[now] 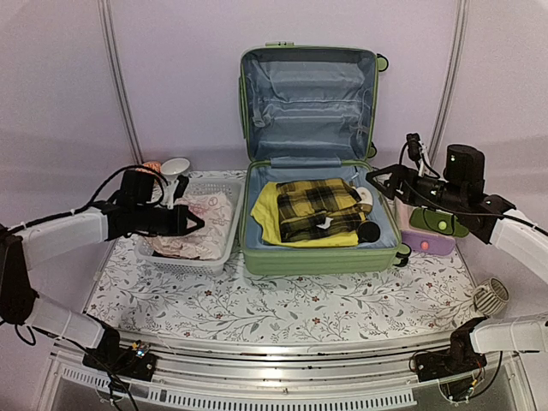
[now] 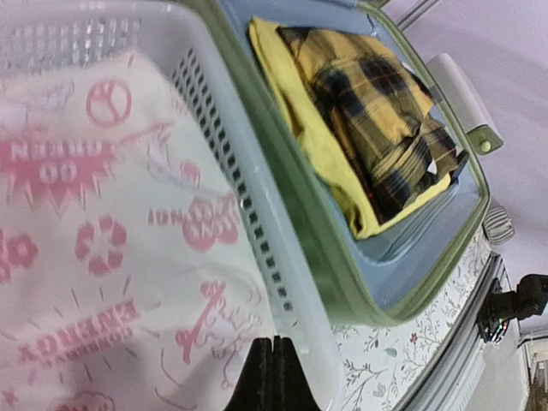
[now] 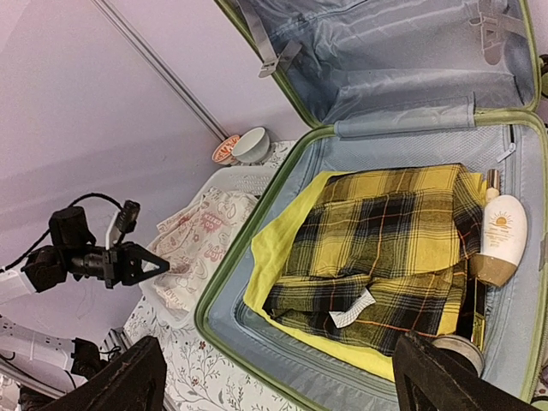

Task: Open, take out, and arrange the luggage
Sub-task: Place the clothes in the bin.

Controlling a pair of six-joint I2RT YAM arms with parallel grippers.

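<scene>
The luggage (image 1: 321, 261) sits mid-table lying open, lid propped upright against the back wall (image 1: 171, 77), so there's no room behind it. Its left wall is right up against the white basket (image 1: 184, 264), and a small box (image 1: 428, 231) is tucked in on the right side, so both flanks are tight. The only real open stretch is the floral tablecloth (image 1: 257, 304) running along the front to the near edge. Inside, a plaid shirt (image 1: 318, 205) lies on a yellow garment (image 1: 265, 214), with a lotion bottle (image 3: 501, 235) along the right wall. The left gripper (image 2: 272, 372) has its fingers pinched together on nothing, over the white cloth with pink print (image 1: 201, 224) in the basket. The right gripper (image 3: 282, 385) hangs spread wide above the case's right rim.
</scene>
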